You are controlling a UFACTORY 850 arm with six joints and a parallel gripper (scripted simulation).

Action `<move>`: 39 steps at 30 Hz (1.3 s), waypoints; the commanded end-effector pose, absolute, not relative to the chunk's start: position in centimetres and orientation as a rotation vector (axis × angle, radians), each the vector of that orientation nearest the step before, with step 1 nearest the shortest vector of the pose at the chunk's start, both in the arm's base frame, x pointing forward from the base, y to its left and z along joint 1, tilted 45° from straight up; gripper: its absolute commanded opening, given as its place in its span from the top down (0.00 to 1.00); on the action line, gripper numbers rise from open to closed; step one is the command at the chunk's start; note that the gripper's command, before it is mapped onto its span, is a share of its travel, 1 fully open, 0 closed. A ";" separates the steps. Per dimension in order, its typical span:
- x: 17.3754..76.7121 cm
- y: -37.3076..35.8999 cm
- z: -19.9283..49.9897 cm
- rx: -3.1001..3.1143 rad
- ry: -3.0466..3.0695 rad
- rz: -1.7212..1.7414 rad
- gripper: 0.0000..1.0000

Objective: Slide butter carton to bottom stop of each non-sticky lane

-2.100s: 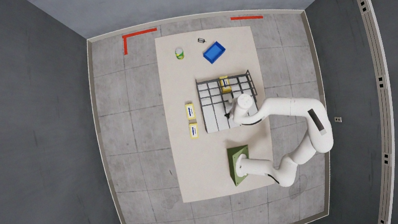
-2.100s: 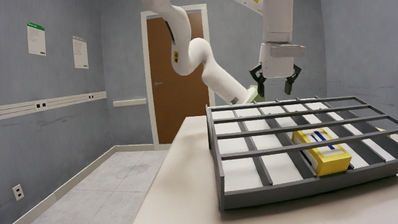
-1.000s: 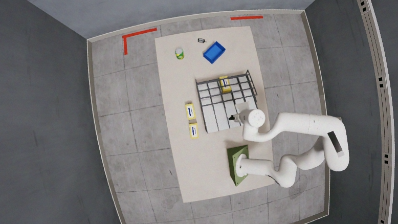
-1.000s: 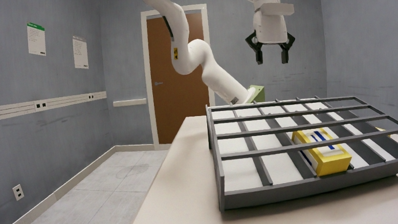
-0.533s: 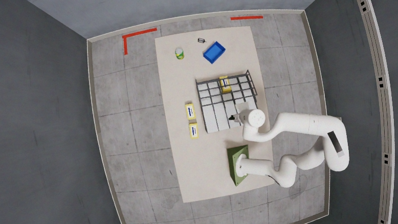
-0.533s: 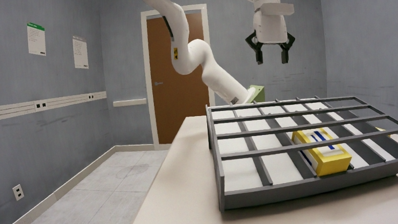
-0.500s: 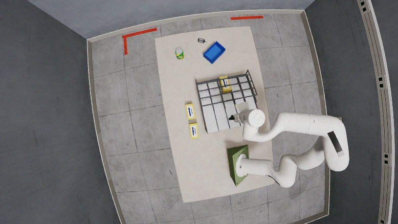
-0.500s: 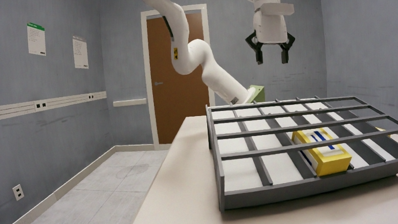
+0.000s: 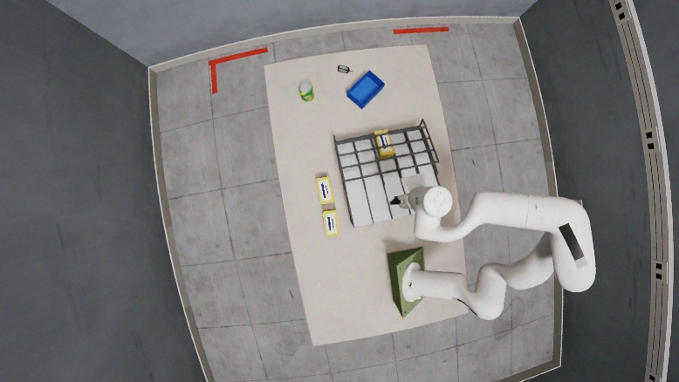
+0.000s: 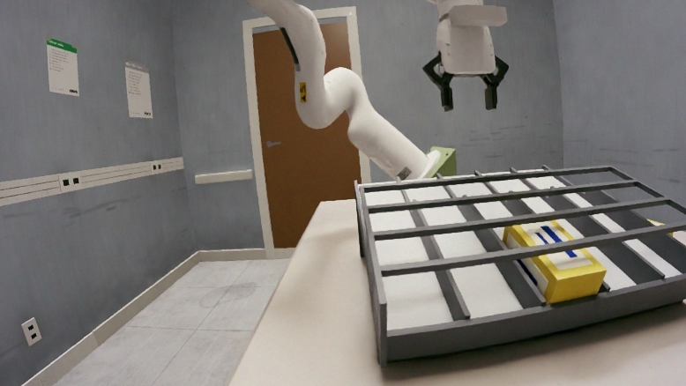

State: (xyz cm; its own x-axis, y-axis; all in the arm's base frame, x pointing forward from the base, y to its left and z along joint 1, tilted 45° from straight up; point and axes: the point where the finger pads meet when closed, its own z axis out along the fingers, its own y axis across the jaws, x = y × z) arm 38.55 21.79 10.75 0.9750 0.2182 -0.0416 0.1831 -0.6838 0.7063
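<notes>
High above the upper end of the grey sloped shelf (image 10: 373,268) on the bench (image 9: 304,156), the end effector (image 10: 467,99) hangs wide open, holding and touching nothing. One butter carton (image 10: 561,268) rests against the bottom stop; two more (image 9: 325,189) (image 9: 330,222) lie beside the shelf.

matt grey shelf (image 10: 527,327), glossy yellow carton (image 10: 570,274), smooth white arm (image 10: 369,125)
</notes>
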 end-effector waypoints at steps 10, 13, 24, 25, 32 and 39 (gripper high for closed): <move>31.4 33.2 -1.5 2.349 0.206 0.094 0.10; 30.8 34.4 -2.7 2.349 0.206 0.094 0.10; 26.2 41.9 -10.8 2.351 0.161 0.114 0.10; 26.2 41.9 -10.8 2.351 0.161 0.114 0.10; 26.2 41.9 -10.8 2.351 0.161 0.114 0.10; 26.6 40.0 -12.4 2.355 0.162 0.116 0.10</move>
State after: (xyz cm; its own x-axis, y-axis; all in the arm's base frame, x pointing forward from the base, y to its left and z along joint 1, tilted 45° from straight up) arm 26.40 40.78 -11.56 0.9880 0.1506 0.0340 0.0827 -0.7021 0.7072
